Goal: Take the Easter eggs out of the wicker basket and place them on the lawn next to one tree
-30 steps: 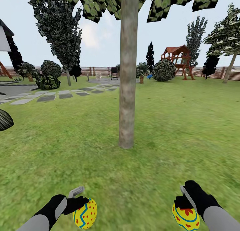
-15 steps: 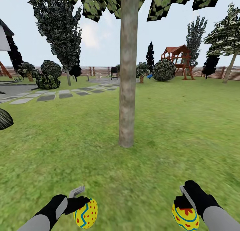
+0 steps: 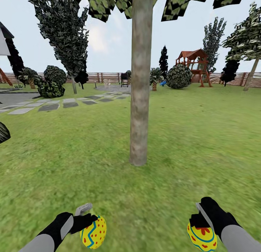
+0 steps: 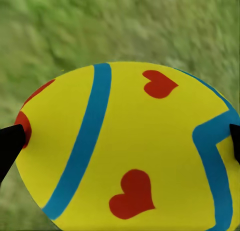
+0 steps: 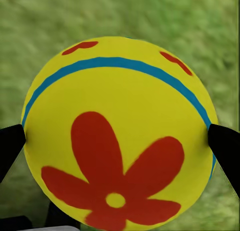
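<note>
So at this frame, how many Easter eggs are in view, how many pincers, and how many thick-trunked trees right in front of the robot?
Easter eggs: 2, one in the left pincer (left egg) and one in the right pincer (right egg)
Pincers: 2, each shut on its egg
Thick-trunked tree ahead on the lawn: 1
Total: 5

surface: lawn (image 3: pixel 203 135), mottled green grass
on it: tree (image 3: pixel 140 81) trunk rooted centre; stepping-stone path (image 3: pixel 58 105) far left
</note>
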Robot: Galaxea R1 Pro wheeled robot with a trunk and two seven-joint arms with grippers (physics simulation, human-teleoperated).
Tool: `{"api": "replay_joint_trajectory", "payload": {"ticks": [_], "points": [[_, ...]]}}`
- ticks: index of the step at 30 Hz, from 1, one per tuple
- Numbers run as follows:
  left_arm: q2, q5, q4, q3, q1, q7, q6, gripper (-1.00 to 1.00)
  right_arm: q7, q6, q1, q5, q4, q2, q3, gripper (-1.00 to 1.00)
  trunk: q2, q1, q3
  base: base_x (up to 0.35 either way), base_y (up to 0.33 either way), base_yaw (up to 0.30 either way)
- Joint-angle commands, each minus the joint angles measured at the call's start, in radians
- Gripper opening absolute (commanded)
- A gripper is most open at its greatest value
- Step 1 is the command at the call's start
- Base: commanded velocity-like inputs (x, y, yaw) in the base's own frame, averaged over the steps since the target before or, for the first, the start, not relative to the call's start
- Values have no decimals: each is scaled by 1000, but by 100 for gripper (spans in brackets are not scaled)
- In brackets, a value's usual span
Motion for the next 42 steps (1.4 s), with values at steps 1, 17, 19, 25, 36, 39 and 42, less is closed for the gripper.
{"api": "replay_joint_trajectory", "payload": {"ticks": [1, 17, 19, 25, 36, 39, 42], "points": [[0, 10, -1, 3, 0, 0, 8, -100, 9, 4, 0, 9, -1, -1, 0, -100, 0, 0, -1, 332, 0, 0], [0, 10, -2, 2, 0, 0, 8, -100, 9, 5, 0, 9, -1, -4, 0, -100, 0, 0, -1, 332, 0, 0], [0, 10, -1, 2, -1, -1, 8, -100, 9, 5, 0, 9, -1, -4, 0, -100, 0, 0, -1, 332, 0, 0], [0, 10, -1, 2, 0, 0, 8, -100, 9, 5, 0, 9, -1, -1, 0, -100, 0, 0, -1, 332, 0, 0], [-3, 10, -1, 2, 0, 0, 8, -100, 9, 4, 0, 9, -1, 0, 0, -100, 0, 0, -1, 332, 0, 0], [-5, 10, -1, 2, 0, 0, 8, -100, 9, 5, -1, 9, -1, 0, 0, -100, 0, 0, -1, 332, 0, 0], [-6, 10, -1, 2, 0, 0, 8, -100, 9, 5, -1, 9, -1, -1, 0, -100, 0, 0, -1, 332, 0, 0]]}}
